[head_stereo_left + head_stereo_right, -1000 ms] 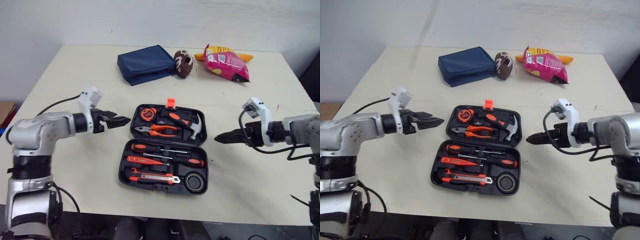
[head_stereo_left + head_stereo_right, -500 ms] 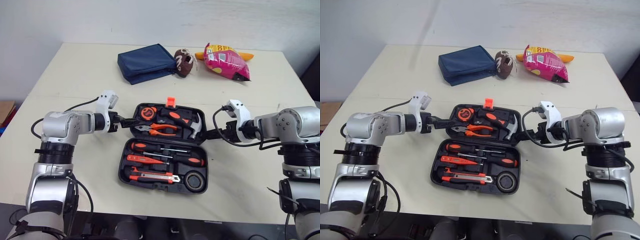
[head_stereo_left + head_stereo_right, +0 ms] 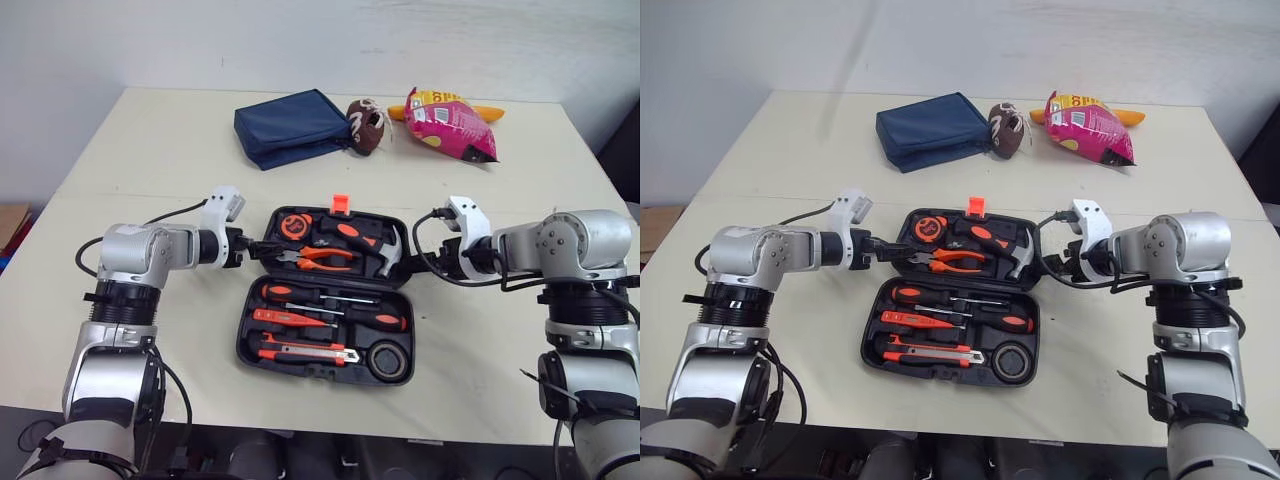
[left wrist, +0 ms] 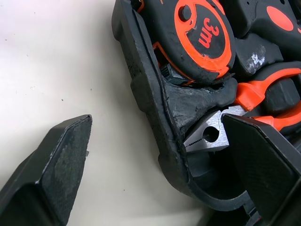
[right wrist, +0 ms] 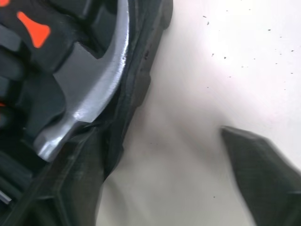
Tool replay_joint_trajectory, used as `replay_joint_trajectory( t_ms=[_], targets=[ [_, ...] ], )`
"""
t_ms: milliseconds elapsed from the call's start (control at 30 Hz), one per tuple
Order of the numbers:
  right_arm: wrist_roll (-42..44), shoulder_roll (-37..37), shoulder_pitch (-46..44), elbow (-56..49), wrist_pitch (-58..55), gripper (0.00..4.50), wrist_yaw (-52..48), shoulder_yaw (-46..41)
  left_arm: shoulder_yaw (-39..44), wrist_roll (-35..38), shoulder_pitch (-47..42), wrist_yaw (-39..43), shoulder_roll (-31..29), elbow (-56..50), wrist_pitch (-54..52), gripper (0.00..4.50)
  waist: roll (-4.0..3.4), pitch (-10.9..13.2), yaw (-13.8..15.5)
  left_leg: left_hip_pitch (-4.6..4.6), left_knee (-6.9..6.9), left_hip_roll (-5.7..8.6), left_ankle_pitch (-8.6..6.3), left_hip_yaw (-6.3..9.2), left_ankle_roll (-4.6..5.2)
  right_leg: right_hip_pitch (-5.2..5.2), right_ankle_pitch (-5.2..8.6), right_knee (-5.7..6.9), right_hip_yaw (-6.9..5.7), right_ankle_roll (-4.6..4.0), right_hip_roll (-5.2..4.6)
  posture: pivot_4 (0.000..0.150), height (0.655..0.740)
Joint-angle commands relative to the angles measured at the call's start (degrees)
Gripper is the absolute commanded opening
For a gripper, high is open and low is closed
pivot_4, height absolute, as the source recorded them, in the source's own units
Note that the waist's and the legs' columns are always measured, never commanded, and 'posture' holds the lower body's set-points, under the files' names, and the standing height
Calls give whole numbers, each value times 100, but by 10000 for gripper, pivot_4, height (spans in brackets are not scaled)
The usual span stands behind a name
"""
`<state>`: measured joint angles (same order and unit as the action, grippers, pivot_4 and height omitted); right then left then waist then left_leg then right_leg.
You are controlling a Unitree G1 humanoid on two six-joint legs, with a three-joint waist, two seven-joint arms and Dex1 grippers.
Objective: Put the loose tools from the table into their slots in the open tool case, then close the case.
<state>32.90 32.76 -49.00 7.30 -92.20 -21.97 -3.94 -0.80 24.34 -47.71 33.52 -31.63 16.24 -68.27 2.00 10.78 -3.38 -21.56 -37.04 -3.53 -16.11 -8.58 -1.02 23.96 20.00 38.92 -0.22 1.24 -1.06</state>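
Grippers drawn in to the case since a second ago
The left gripper (image 3: 252,251) and right gripper (image 3: 414,266) are spread astride the side walls of the open tool case (image 3: 243,345) on the table (image 3: 150,160). In the wrist views, inner fingers are seen by the pliers (image 4: 209,136) and hammer (image 5: 89,84). A blue pouch (image 3: 290,128) and snack bag (image 3: 450,120) lie beyond.

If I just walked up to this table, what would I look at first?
Probably the open black tool case in the middle of the table, packed with orange-handled tools. Next come the left gripper and right gripper, both open, at opposite side rims of the case's far half. The bright pink snack bag sits at the table's far edge, near a blue pouch.
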Motion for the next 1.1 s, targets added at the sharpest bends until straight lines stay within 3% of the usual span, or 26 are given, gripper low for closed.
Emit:
replay_joint_trajectory(
  t_ms=[33,167,300,500,667,800,867,967,1100],
  targets=[
    [76,-177,13,25,-30,21642,192,-38,-103,-11,-28,164,15,-33,-14,32004,0,0,3,0,0,0,0,0,0,0,0,0,0,0,0,1500,7400],
    [9,-482,91,-31,-30,1204,409,-460,-145,27,47,302,87,-105,9,12974,8,-5,-1,12,-4,-1,0,0,0,-14,0,0,1,0,0,1500,7400],
    [-31,-937,190,-569,222,0,531,-1127,64,-57,202,219,197,-271,557,354,8,-12,16,36,-4,3,0,2,1,-41,-3,-2,1,3,-5,1500,7400],
    [164,-865,1071,-2021,2253,0,-364,-1116,820,12,797,249,446,-1110,2374,126,-7,-1,19,-3,3,3,1,2,0,-4,-6,-3,1,5,1,1500,7400],
    [-793,-514,1974,-2162,4697,0,-937,-491,849,-637,1417,251,521,-1087,4704,126,-7,-1,23,-78,-3,-5,3,-8,-2,79,-8,1,12,7,20,1500,7400],
    [-1667,-325,2436,-1809,6662,0,-1143,-104,707,-1297,1695,89,591,-612,6584,126,-6,0,20,-83,3,-11,-1,-7,1,79,-9,-19,23,8,35,1500,7400],
    [-2473,-146,2690,-1321,8171,0,-913,93,525,-2016,1773,-341,484,-160,7840,126,-6,0,28,-84,0,-11,-3,-7,5,75,-14,-25,24,15,36,1500,7400],
    [-3411,74,2930,-543,10284,0,-499,302,316,-2502,1888,-423,355,462,9390,126,-6,0,31,-81,-7,-9,-10,-11,19,67,-21,-36,31,23,35,1500,7400],
    [-3985,429,3155,245,12411,0,-543,618,82,-3162,1930,-775,85,1163,10626,126,-6,0,16,-64,-9,-10,-14,-37,29,56,-30,-40,50,34,34,1500,7400]
  ],
)
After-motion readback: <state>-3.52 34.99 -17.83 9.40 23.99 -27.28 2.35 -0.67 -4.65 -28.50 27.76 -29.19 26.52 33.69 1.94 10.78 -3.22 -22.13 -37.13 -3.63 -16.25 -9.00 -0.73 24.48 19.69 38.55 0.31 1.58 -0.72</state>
